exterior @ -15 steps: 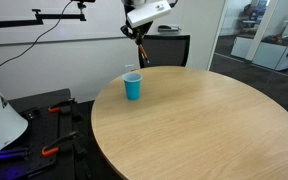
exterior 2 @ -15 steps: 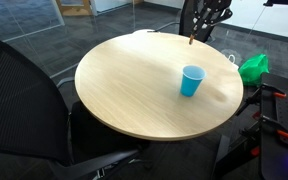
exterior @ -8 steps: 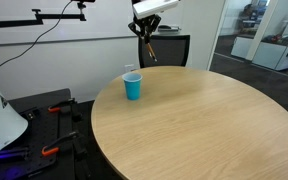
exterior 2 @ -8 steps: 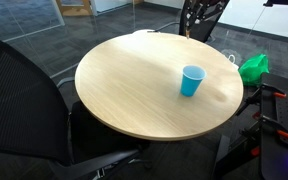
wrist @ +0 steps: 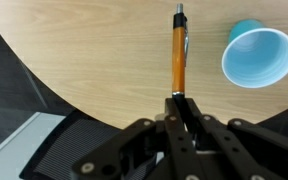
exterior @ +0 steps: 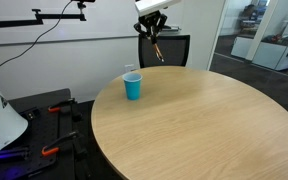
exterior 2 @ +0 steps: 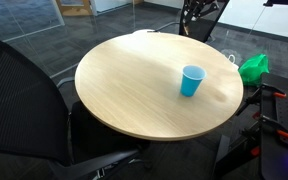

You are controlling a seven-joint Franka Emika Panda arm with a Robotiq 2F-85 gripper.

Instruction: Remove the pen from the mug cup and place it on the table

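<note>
Pen is out of the mug cup and pinched at its upper end between the fingers of the gripper, jaws pressed tight on the shaft. In the wrist view the pen runs straight toward 12 o'clock from the gripper, clip end farthest out. The cup sits at about 2 o'clock from the gripper, apart from the pen, and its inside shows only blue, nothing in it. In an exterior view the gripper is high up at the top of the frame, with the pen hanging down at a slight tilt, well above the table and over its far edge. The cup stands upright on the tabletop at roughly 7 o'clock from the pen tip. In an exterior view the cup is upright near the edge of the table; the pen is small but can be made out there. Judgement: the removal part is done, the cup is emptied and not tipped. Left to do: bring the pen down to bare wood, well clear of the cup, let go, back off. No pen contact with the table yet.
</note>
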